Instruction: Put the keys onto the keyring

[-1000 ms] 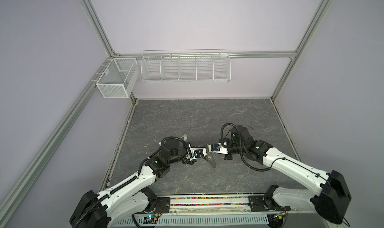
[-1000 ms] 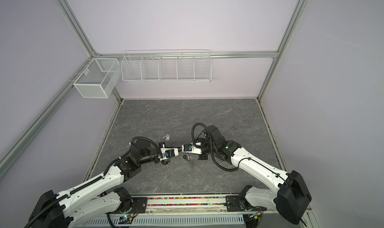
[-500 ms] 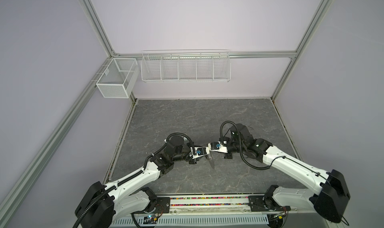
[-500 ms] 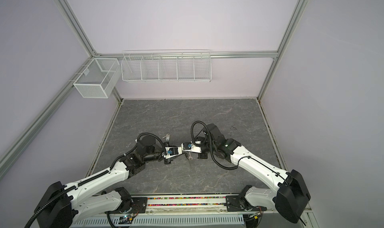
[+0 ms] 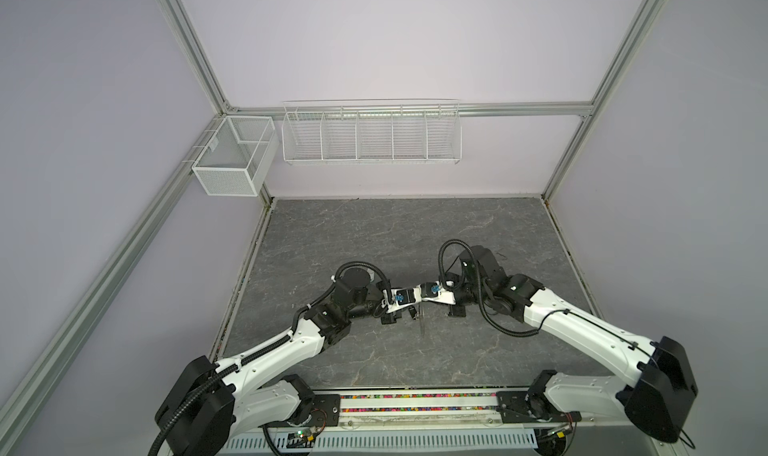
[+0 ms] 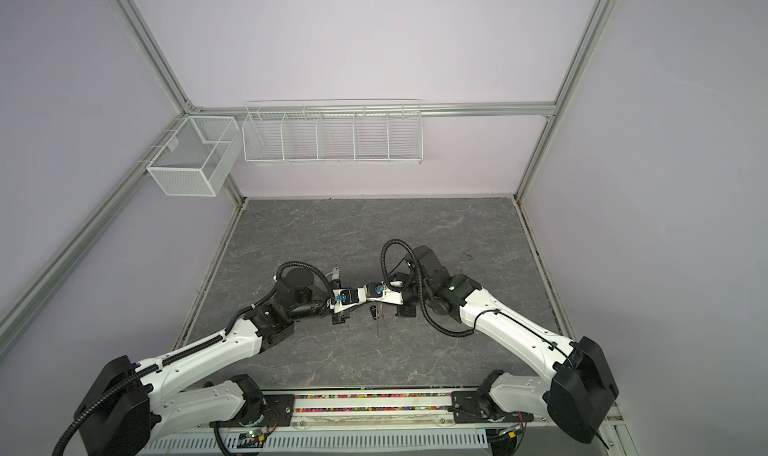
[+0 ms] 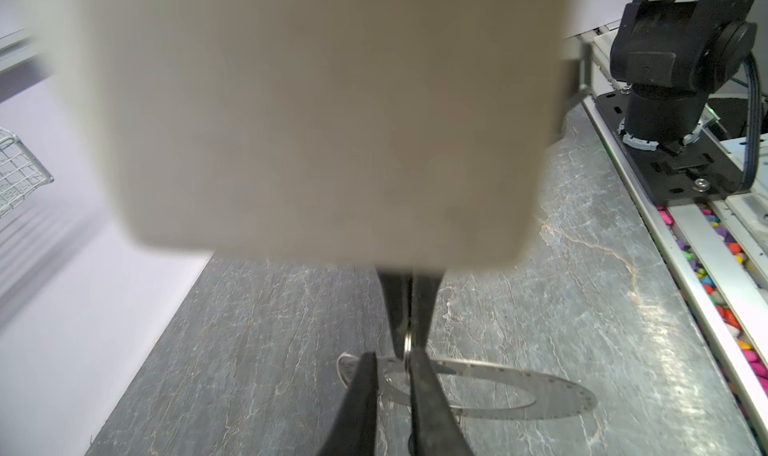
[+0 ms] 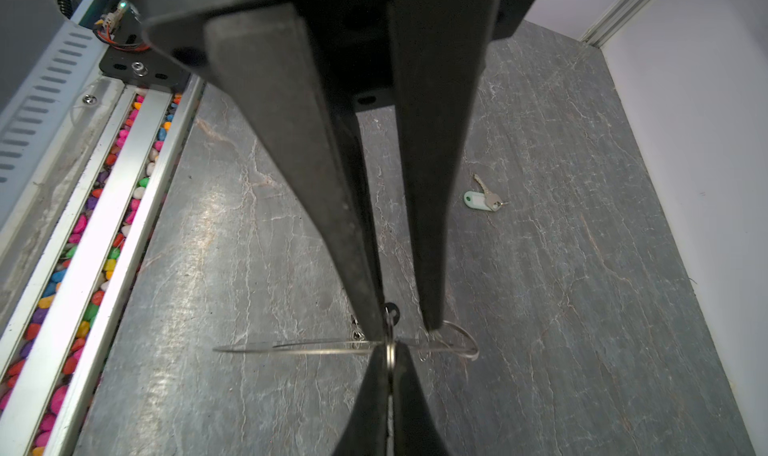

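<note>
Left wrist view. Low in frame, the left gripper [image 7: 391, 360], fingers [image 7: 359, 404] a narrow gap apart and clamped across the band of the keyring [image 7: 552, 395]: one outside the rim, one inside the big central hole. Gripped edgewise, probably to leave the flat faces and the small rim holes free. Opposite, under a pale blur [image 7: 311, 113], the right gripper [image 7: 409, 352], pinched fully together on a small split ring [image 7: 406, 338] right at that same stretch of band. Brought so close, seemingly, to work the split ring into a rim hole.

Right wrist view. Same meeting from the opposite side: split ring [image 8: 390, 352] nipped tight at the right gripper's tips, black tag [image 8: 390, 309] just behind it, keyring reduced to a thin edge-on line crossing at the split ring. Threaded or only touching: impossible to tell. Well apart, flat on the table [image 8: 602, 308], the white-tagged key [image 8: 484, 201], untouched and likely meant for a second pass.

Top views. In both, grippers tip to tip above mid-table, keyring [image 5: 422, 325] a slim sliver on edge beneath them, arguably turned that way for reach from both sides. Clear of the table, not resting on it. In a top view, white-tagged key [image 6: 333, 273] just beyond the left arm [image 6: 216, 350].
</note>
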Controlling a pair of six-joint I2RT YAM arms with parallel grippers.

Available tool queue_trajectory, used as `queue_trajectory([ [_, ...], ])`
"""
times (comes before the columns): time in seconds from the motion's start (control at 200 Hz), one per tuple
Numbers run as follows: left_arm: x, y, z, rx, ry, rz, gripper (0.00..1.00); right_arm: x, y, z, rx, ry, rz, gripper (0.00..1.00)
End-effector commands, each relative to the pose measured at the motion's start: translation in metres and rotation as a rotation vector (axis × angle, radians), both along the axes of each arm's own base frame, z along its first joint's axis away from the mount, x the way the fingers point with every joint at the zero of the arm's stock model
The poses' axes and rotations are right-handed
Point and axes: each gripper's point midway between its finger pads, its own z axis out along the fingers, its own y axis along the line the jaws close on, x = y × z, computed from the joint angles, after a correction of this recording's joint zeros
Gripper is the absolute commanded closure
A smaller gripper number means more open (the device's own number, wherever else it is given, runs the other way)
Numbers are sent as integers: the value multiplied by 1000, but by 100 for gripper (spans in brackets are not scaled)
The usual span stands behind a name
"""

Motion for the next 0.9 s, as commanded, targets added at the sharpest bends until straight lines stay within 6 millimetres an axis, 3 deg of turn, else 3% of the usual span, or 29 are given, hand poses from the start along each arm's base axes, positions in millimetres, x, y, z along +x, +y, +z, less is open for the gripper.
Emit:
queue_trajectory([
  [0.0, 1, -6, 6, -2, -5, -15, 82, 0, 8, 12, 31, 0, 21, 93],
  [0.32, 1, -6, -5, 48, -5, -23, 81, 3, 9, 15, 42, 6, 6, 93],
  [0.61, -2, -3, 3, -33, -40, -8, 81, 2, 6, 19, 97, 78, -6, 93],
  [0.895, 0, 1, 1, -8, -62, 12, 84, -2, 8, 22, 108, 97, 9, 93],
])
